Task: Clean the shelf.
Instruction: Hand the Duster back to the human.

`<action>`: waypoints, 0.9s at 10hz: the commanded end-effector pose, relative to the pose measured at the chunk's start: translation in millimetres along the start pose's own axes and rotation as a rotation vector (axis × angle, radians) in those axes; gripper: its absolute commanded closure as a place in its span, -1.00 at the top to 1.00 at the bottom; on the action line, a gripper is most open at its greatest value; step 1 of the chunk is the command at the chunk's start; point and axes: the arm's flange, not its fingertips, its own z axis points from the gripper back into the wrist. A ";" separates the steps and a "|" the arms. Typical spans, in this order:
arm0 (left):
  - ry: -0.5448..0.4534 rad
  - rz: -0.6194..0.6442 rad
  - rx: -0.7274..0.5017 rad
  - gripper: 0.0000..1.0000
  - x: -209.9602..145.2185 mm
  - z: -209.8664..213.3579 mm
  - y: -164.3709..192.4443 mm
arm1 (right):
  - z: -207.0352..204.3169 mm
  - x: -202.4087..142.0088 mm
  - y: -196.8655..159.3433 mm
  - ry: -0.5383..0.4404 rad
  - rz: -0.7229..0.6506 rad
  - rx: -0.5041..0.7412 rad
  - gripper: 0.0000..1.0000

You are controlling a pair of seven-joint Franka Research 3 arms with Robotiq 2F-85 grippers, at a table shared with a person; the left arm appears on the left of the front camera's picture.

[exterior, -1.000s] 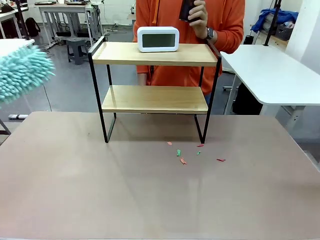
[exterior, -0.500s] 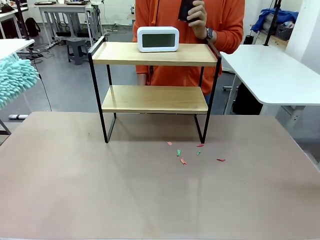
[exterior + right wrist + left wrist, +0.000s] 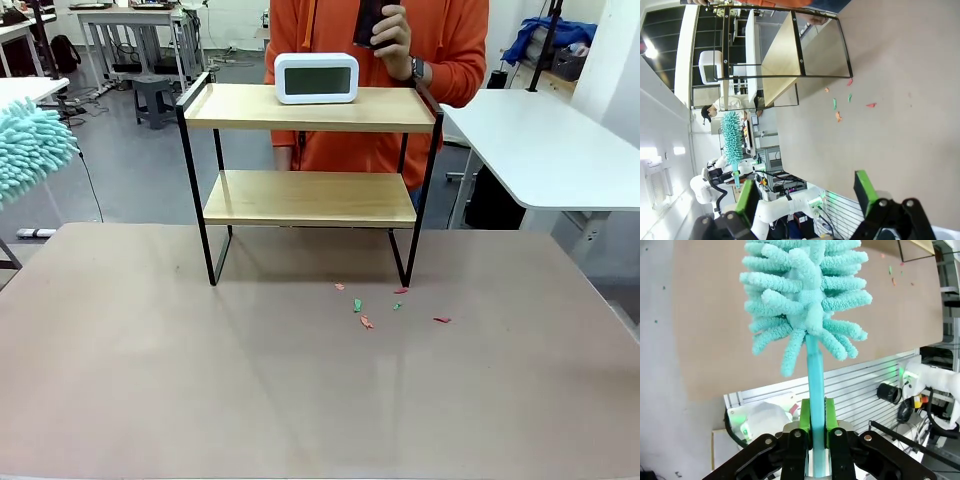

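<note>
The shelf (image 3: 310, 150) stands at the table's far middle, a black-framed rack with two wooden boards; it lies sideways in the right wrist view (image 3: 780, 50). A white digital clock (image 3: 316, 78) sits on its top board. My left gripper (image 3: 815, 426) is shut on the light-blue handle of a fluffy teal duster (image 3: 805, 305). The duster head (image 3: 30, 145) hangs at the far left edge, well away from the shelf, and also shows far off as the duster (image 3: 732, 137). My right gripper (image 3: 807, 197) stands open above the table with nothing between its fingers.
Small red and green scraps (image 3: 362, 308) lie on the brown table (image 3: 200, 380) in front of the shelf's right leg. A person in an orange top stands behind the shelf, a hand holding a dark object (image 3: 372, 20). A white table (image 3: 545, 140) stands at the right.
The duster head has pulled back to the left edge of the front view. The person's hand with the dark object sank slightly. The shelf and clock have not moved.
</note>
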 end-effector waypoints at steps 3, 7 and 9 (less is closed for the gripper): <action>-0.001 -0.014 0.006 -1.00 -0.1 1.3 4.9 | -0.8 1.7 0.7 -0.011 0.027 0.023 1.00; -0.040 -0.293 -0.129 -0.75 15.7 22.6 -39.2 | 27.3 16.2 51.5 -0.121 0.113 -0.108 1.00; -0.116 -0.577 -0.229 -0.75 3.2 58.6 -83.4 | -1.0 10.3 149.3 -0.048 0.375 -0.033 1.00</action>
